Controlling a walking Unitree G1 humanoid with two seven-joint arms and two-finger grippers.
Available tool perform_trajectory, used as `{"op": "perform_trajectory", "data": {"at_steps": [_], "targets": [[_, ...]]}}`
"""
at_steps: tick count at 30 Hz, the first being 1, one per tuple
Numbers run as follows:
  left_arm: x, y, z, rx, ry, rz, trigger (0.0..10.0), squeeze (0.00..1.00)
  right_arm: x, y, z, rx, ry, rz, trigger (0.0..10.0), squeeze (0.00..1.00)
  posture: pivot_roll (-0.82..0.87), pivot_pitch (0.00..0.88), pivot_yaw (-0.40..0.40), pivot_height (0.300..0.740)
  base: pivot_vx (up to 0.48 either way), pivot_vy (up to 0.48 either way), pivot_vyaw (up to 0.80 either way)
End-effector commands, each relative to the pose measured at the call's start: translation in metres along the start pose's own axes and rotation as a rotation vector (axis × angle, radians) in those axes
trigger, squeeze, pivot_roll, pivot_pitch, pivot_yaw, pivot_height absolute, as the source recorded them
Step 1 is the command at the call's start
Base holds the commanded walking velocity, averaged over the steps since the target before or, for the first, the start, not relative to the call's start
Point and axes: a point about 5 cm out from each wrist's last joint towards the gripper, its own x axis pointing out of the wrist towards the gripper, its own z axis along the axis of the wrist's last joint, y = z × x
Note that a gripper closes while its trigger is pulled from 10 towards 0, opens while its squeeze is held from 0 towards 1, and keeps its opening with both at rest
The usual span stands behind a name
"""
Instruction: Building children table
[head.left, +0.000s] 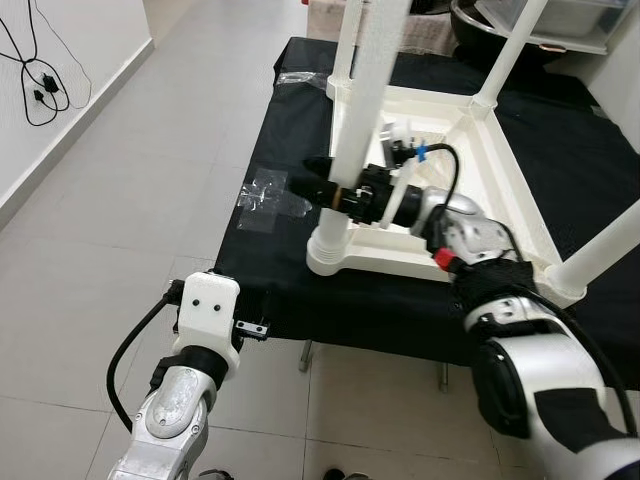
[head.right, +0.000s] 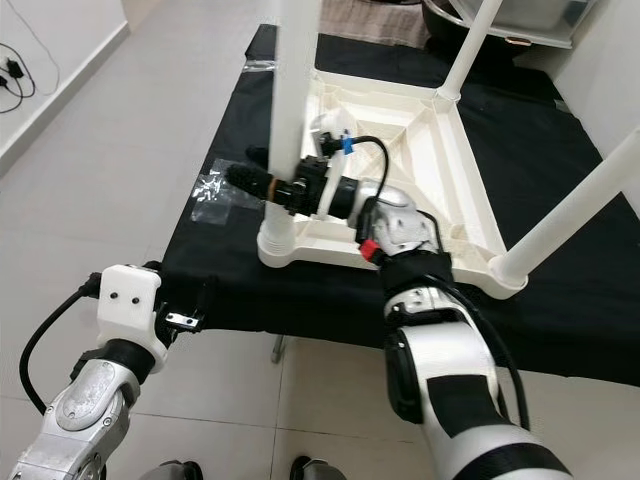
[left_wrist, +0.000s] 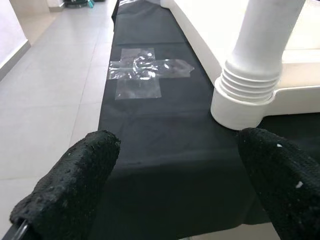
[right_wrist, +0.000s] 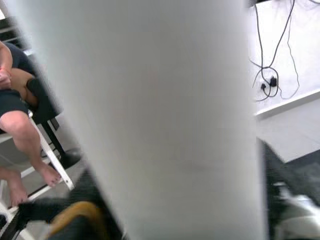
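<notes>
A white children's table (head.left: 500, 170) lies upside down on a black cloth-covered surface (head.left: 270, 130), its legs pointing up. The near-left leg (head.left: 365, 100) stands in its ribbed socket (head.left: 330, 250) at the table's front corner. My right gripper (head.left: 318, 188) reaches across from the right and is shut on this leg a little above the socket, black fingers (head.right: 245, 180) past its left side. The leg (right_wrist: 150, 115) looms large in the right wrist view. My left gripper (left_wrist: 180, 150) is open, low at the cloth's front edge, pointing at the socket (left_wrist: 245, 95) without touching it.
A cross of clear tape (head.left: 268, 200) is stuck on the cloth left of the table. Tiled floor (head.left: 120, 200) lies to the left, with black cables (head.left: 40, 80) by the wall. A seated person's bare legs (right_wrist: 20, 115) are in the right wrist view.
</notes>
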Motion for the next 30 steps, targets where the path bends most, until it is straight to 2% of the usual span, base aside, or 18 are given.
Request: {"op": "perform_trajectory", "data": {"at_steps": [1,6,9,12,13,14,15,16,17,18,19,20,21,22,23,27,29,30], "targets": [[-0.003,-0.002,0.0,0.002,0.003,0.001,10.0,0.0,0.004,0.002,-0.005,-0.017,0.002,0.006,0.0,0.0,0.17,0.151,-0.135,0.74,0.0,0.0,0.0],[-0.004,-0.001,-0.001,0.005,0.004,0.0,10.0,0.0,0.001,-0.001,-0.005,-0.017,-0.023,-0.039,0.0,0.0,0.17,0.141,-0.133,0.74,0.0,0.0,0.0],[-0.002,-0.002,-0.001,0.003,0.001,-0.006,10.0,0.0,-0.001,-0.007,-0.008,-0.022,-0.037,-0.193,0.0,0.0,0.16,0.134,-0.129,0.74,0.0,0.0,0.0],[-0.002,-0.003,0.0,0.003,-0.001,-0.007,10.0,0.0,-0.002,-0.007,-0.01,-0.018,-0.037,-0.237,0.0,0.0,0.16,0.134,-0.129,0.74,0.0,0.0,0.0],[-0.001,-0.003,0.0,0.002,-0.004,-0.009,10.0,0.0,-0.005,-0.01,-0.019,-0.037,-0.021,-0.409,0.0,0.0,0.15,0.131,-0.123,0.74,0.0,0.0,0.0],[-0.001,-0.003,0.0,0.002,-0.004,-0.009,10.0,0.0,-0.005,-0.01,-0.019,-0.037,-0.021,-0.409,0.0,0.0,0.15,0.131,-0.123,0.74,0.0,0.0,0.0],[0.0,-0.003,0.0,0.001,-0.005,-0.011,10.0,0.0,-0.011,-0.011,-0.026,-0.069,-0.001,-0.572,0.0,0.0,0.15,0.13,-0.122,0.74,0.0,0.0,0.0],[0.0,-0.003,0.0,0.001,-0.005,-0.011,10.0,0.0,-0.011,-0.011,-0.026,-0.069,-0.001,-0.572,0.0,0.0,0.15,0.13,-0.122,0.74,0.0,0.0,0.0],[0.0,-0.003,-0.001,0.0,-0.006,-0.015,10.0,0.0,-0.021,-0.015,-0.032,-0.096,0.009,-0.819,0.0,0.0,0.14,0.129,-0.12,0.74,0.0,0.0,0.0],[0.0,-0.003,-0.001,0.0,-0.006,-0.015,10.0,0.0,-0.021,-0.015,-0.032,-0.096,0.009,-0.819,0.0,0.0,0.14,0.129,-0.12,0.74,0.0,0.0,0.0],[0.0,-0.004,-0.001,0.0,-0.007,-0.017,10.0,0.0,-0.03,-0.016,-0.035,-0.116,0.009,-0.988,0.0,0.0,0.15,0.128,-0.119,0.74,0.0,0.0,0.0],[0.0,-0.004,-0.001,-0.001,-0.007,-0.022,10.0,0.0,-0.036,-0.008,-0.042,-0.115,-0.001,-1.167,0.0,0.0,0.14,0.127,-0.119,0.74,0.0,0.0,0.0],[0.0,-0.004,-0.001,-0.001,-0.007,-0.022,10.0,0.0,-0.036,-0.008,-0.042,-0.115,-0.001,-1.167,0.0,0.0,0.14,0.127,-0.119,0.74,0.0,0.0,0.0],[0.001,-0.005,-0.001,-0.002,-0.007,-0.025,10.0,0.0,-0.04,-0.001,-0.045,-0.109,-0.011,-1.3,0.0,0.0,0.14,0.127,-0.119,0.74,0.0,0.0,0.0],[0.001,-0.005,-0.001,-0.003,-0.007,-0.025,10.0,0.0,-0.037,0.009,-0.048,-0.102,-0.026,-1.38,0.0,0.0,0.14,0.131,-0.12,0.74,0.0,0.0,0.0],[0.001,-0.005,-0.001,-0.005,-0.009,-0.023,10.0,0.0,-0.027,0.02,-0.049,-0.094,-0.044,-1.439,0.0,0.0,0.15,0.134,-0.122,0.74,0.0,0.0,0.0],[0.0,-0.004,0.0,-0.004,-0.007,-0.019,10.0,0.0,-0.01,0.028,-0.052,-0.062,-0.051,-1.445,0.0,0.0,0.15,0.136,-0.121,0.74,0.0,0.0,0.0],[0.0,-0.004,0.0,-0.004,-0.007,-0.019,10.0,0.0,-0.01,0.028,-0.052,-0.062,-0.051,-1.445,0.0,0.0,0.15,0.136,-0.121,0.74,0.0,0.0,0.0]]}}
